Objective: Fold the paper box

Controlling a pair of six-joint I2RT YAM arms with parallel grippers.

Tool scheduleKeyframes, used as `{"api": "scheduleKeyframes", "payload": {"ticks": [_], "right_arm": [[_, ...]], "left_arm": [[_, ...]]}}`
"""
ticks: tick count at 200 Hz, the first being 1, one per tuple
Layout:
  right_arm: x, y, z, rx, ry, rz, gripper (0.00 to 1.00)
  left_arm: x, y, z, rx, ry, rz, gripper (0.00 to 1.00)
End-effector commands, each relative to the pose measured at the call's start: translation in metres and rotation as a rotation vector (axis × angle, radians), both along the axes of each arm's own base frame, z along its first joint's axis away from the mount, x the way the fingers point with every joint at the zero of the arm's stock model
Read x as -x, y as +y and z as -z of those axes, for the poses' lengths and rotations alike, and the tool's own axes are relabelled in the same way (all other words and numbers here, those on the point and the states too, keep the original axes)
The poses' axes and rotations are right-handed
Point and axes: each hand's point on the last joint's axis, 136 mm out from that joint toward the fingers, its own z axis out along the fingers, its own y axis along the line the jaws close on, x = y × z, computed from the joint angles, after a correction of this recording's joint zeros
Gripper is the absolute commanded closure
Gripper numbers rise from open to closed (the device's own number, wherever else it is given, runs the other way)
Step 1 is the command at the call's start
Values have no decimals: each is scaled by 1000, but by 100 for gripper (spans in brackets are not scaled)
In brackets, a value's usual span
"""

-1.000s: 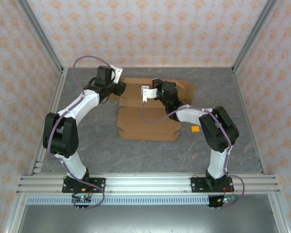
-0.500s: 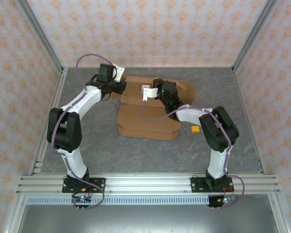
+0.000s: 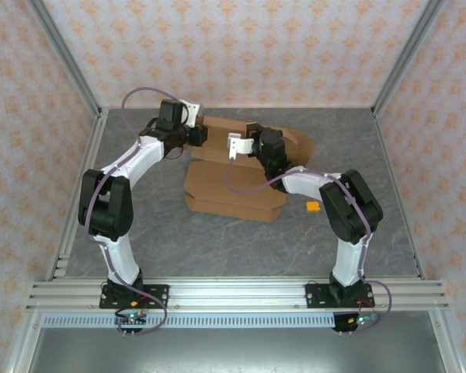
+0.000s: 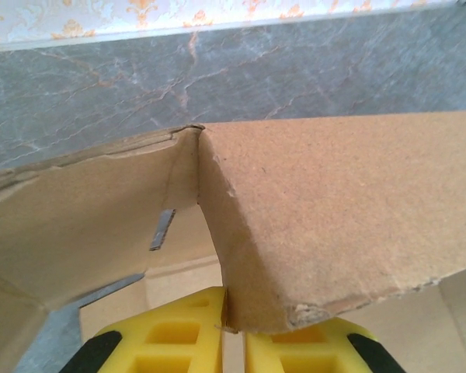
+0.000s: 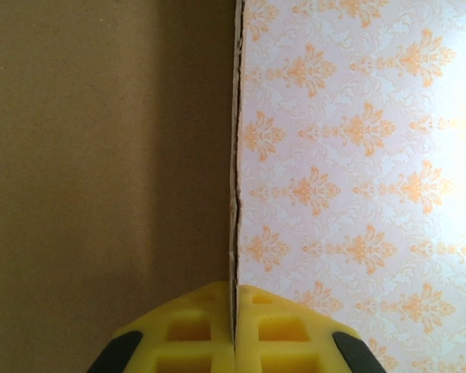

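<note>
The paper box [image 3: 233, 186] is a brown cardboard sheet, partly folded, lying at the middle back of the table. My left gripper [image 3: 200, 137] is at its back left corner. In the left wrist view the yellow fingers [image 4: 179, 330] are shut on the lower corner of a raised flap [image 4: 318, 210], with a second flap [image 4: 85, 225] standing to its left. My right gripper [image 3: 248, 141] is over the back middle of the box. In the right wrist view that gripper [image 5: 234, 289] is shut on the thin edge of an upright panel [image 5: 109, 155].
A tiny orange block [image 3: 314, 208] lies on the grey table to the right of the box, beside the right arm's elbow [image 3: 349, 203]. Patterned walls [image 3: 241, 54] and metal posts close in the back and sides. Bare table [image 3: 233, 249] lies in front of the box.
My left gripper has moved right onto the box's back left flap and closed on it. The box's near edge has swung slightly. The right gripper has held still.
</note>
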Motion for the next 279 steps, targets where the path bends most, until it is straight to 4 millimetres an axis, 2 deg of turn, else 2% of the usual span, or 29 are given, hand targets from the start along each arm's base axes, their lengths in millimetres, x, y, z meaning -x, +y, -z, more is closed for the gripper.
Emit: {"api": "scheduleKeyframes", "payload": {"ticks": [1, 39, 74, 106, 148, 174, 187, 213, 252, 279], "right_arm": [[8, 21, -17, -41, -24, -91, 100], [7, 19, -17, -30, -23, -81, 100], [2, 13, -17, -6, -31, -60, 100], [1, 11, -21, 0, -27, -58, 100], [0, 11, -23, 4, -13, -54, 100], [-1, 11, -20, 2, 13, -46, 100], [-3, 12, -21, -3, 20, -44, 100], [-7, 12, -18, 4, 27, -35, 100], [-9, 13, -17, -3, 33, -31, 100], [-9, 12, -18, -1, 33, -27, 100]], "left_arm": [[-19, 1, -17, 81, -79, -32, 86], [-14, 7, -13, 55, -72, -34, 80], [-3, 43, -8, -21, -51, -137, 64], [22, 70, 3, -78, -11, -189, 50], [52, 54, 14, 63, 29, -134, 46], [58, 62, 28, 80, 44, -204, 46], [58, 60, 34, 98, 49, -215, 46], [53, 68, 51, 31, 72, -281, 45], [41, 51, 73, 31, 97, -264, 45], [32, 53, 84, 43, 81, -328, 45]]}}
